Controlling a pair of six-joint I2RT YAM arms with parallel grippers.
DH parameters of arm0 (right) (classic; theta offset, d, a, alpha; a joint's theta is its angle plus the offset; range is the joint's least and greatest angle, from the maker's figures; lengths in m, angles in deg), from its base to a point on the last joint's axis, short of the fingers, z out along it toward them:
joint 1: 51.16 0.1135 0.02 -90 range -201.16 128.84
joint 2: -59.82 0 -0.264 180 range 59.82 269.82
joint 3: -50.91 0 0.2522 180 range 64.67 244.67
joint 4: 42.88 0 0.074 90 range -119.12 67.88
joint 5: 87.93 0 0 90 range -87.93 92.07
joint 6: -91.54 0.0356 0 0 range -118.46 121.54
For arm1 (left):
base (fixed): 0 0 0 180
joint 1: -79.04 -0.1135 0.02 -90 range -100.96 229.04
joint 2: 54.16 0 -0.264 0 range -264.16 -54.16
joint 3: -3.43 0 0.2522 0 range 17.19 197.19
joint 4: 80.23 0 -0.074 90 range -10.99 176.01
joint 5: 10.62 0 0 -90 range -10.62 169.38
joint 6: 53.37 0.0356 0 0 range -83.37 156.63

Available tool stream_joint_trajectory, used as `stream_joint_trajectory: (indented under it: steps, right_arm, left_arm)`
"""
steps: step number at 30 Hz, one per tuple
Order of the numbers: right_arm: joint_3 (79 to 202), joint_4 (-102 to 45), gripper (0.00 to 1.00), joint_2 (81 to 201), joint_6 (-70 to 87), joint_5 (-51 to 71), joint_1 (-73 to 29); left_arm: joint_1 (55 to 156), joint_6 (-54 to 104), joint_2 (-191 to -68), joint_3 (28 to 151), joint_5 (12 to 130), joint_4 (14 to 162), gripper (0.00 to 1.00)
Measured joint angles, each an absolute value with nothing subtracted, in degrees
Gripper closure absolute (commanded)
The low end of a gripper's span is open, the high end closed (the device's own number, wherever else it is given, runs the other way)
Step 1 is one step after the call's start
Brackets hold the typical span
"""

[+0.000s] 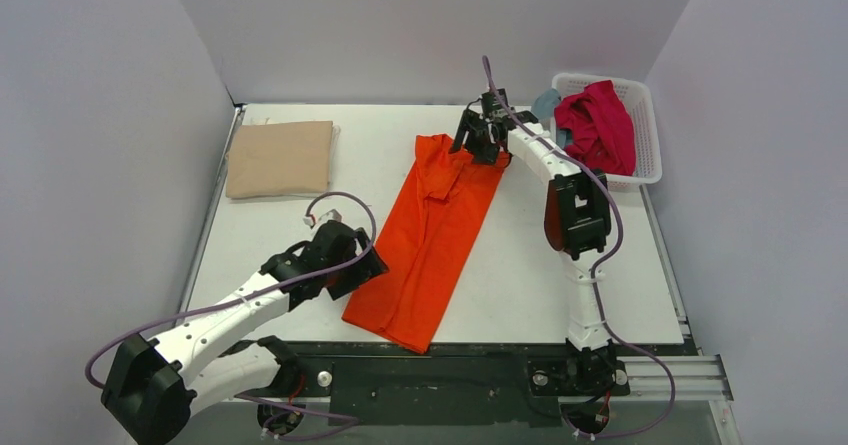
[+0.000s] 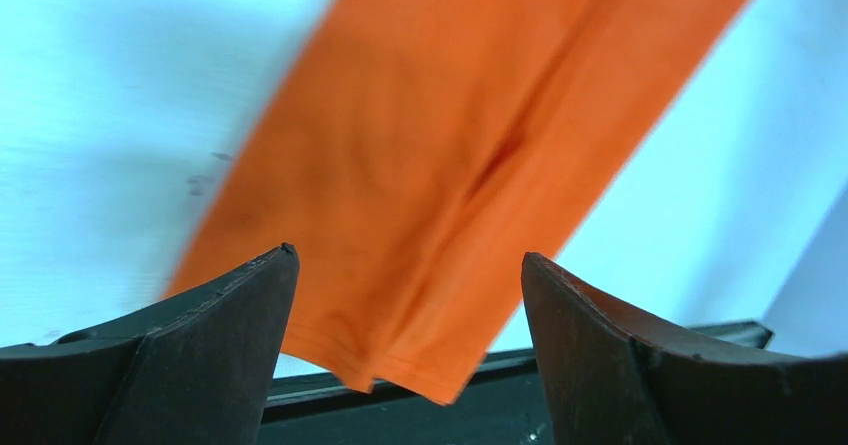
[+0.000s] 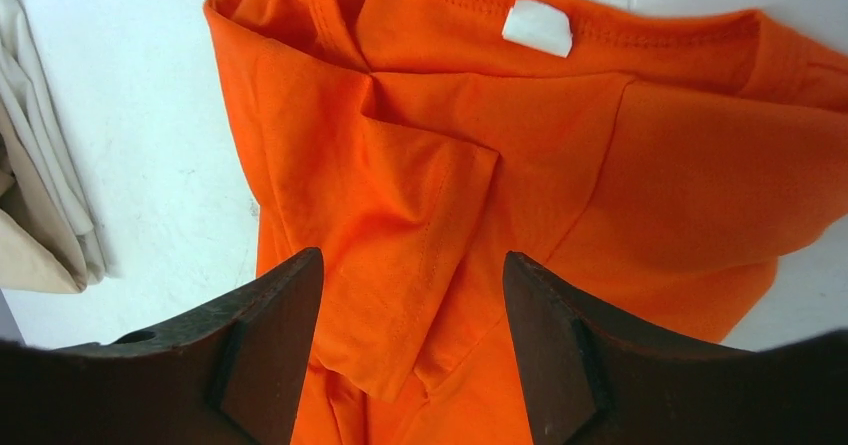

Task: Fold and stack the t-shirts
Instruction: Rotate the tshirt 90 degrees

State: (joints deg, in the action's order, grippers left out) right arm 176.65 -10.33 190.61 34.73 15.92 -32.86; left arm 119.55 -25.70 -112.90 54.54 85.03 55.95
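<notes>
Pinching risk, left gripper (image 2: 408, 265): jaws apart, empty, over orange shirt's (image 1: 430, 235) near hem; catching one layer would unfold it.
Bunching risk, right gripper (image 3: 412, 260): jaws apart, empty, above collar; loose sleeve flap could crumple.
Tan shirt (image 1: 280, 158): soft, folded rectangle, table's (image 1: 540, 265) far-left.
Orange shirt: thin knit, long narrow strip, mid-table.
Basket (image 1: 648, 125): rigid white lattice, crumpled red shirt (image 1: 597, 125) inside.

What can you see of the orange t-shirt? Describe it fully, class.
The orange t-shirt is soft, bright knit cloth folded lengthwise into a long strip, lying flat and diagonal on the white table. Its collar end, with a white neck label, points away; a sleeve is folded over. The hem corner overhangs the near edge. Nothing grips it.
</notes>
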Motion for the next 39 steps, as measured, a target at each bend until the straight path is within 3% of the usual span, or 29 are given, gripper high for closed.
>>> stream_joint_trajectory:
  steps: [5, 11, 16, 31, 34, 39]
  right_arm:
    - [177.04, -10.31, 0.53, 192.97, 35.78, 17.08, -32.68]
    - [178.05, -10.26, 0.55, 196.44, 36.59, 17.56, -32.57]
    - [178.18, -10.11, 0.60, 197.27, 37.12, 17.62, -32.33]
    - [180.43, -11.75, 0.85, 197.51, 38.01, 17.82, -32.16]
    - [180.43, -11.75, 1.00, 197.51, 38.12, 18.02, -31.98]
    - [180.30, -11.84, 1.00, 197.51, 38.40, 17.80, -31.94]
  left_arm:
    - [113.41, -24.91, -111.94, 48.66, 84.44, 54.07, 0.09]
    - [112.69, -24.17, -112.18, 45.86, 83.59, 51.99, 0.26]
    - [112.66, -23.99, -113.14, 45.79, 83.70, 52.01, 0.31]
    - [112.62, -23.73, -115.15, 45.20, 83.65, 52.38, 0.35]
    - [112.62, -23.73, -115.13, 45.11, 83.65, 52.38, 0.35]
    - [112.62, -23.71, -115.06, 45.07, 83.65, 52.40, 0.35]
